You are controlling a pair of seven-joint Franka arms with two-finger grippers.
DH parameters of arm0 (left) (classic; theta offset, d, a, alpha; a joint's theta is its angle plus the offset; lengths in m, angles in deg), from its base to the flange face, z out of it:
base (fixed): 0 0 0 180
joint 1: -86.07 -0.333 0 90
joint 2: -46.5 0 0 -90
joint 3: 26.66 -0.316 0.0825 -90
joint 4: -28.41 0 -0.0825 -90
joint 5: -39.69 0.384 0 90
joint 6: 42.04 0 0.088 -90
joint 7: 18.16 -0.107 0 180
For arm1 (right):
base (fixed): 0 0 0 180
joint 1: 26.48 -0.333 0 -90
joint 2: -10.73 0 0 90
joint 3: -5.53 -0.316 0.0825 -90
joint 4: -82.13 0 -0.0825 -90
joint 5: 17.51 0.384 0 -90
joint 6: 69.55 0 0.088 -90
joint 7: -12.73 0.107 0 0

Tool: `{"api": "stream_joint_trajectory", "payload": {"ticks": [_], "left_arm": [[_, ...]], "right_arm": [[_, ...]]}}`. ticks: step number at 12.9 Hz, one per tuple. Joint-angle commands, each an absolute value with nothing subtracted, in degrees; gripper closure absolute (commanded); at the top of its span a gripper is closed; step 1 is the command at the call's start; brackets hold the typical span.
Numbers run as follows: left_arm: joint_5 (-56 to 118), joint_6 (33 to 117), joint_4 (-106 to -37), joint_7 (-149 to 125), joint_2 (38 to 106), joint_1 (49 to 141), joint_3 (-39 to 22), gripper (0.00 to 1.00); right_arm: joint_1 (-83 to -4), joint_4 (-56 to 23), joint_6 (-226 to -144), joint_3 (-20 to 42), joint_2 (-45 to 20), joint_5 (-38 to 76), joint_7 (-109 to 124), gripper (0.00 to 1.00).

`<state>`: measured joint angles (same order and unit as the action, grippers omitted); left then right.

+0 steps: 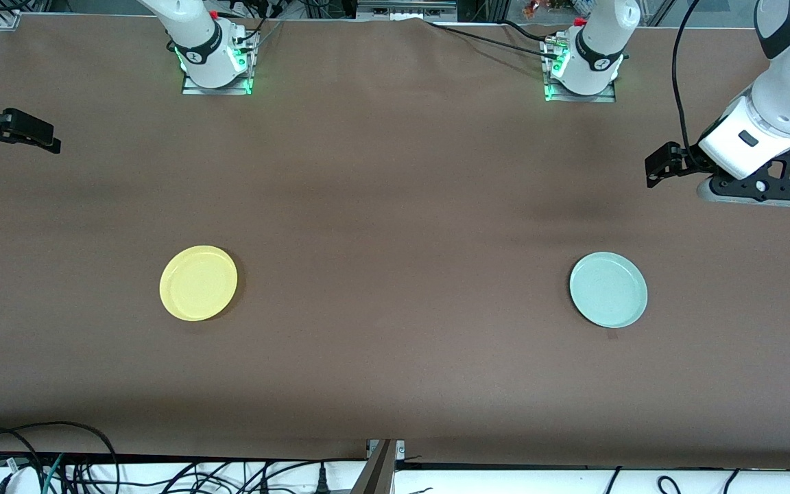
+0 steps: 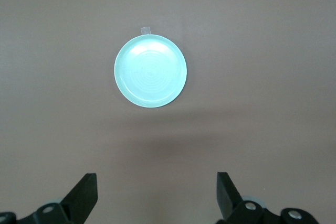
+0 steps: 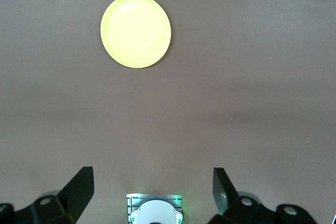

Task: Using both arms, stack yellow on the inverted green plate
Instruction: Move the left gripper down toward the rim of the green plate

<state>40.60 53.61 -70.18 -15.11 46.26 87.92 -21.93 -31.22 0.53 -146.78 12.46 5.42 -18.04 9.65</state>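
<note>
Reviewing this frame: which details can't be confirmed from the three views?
- Right claw: front view's edge cuts off its arm; only black parts show.
- Left claw: in the front view the white wrist covers part of it.
- Small round pale mint-green plate: its underside is hidden in every view.
- Small round bright yellow plate: glare washes out its surface in the right wrist view.

The brown table [image 1: 395,206] carries two plates well apart — yellow [image 1: 198,283], green plate [image 1: 607,289].

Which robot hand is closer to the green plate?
The left gripper: it hangs open in the air near the green plate. The right gripper, also open, hangs at the table's right-arm end, near the yellow plate.
</note>
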Motion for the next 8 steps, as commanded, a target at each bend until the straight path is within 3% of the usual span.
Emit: {"api": "stream_joint_trajectory", "payload": {"ticks": [1, 8], "left_arm": [[40.3, 52.1, -68.1, -16.6, 47.1, 87.5, -21.7, 0.00], [40.3, 52.1, -67.6, -16.6, 48.2, 87.5, -21.9, 0.00]], "right_arm": [[-31.0, 0.4, -146.9, 12.6, 5.7, -17.8, 8.9, 0.00], [-31.4, 0.4, -146.5, 14.8, 5.9, -17.8, 8.9, 0.00]]}}
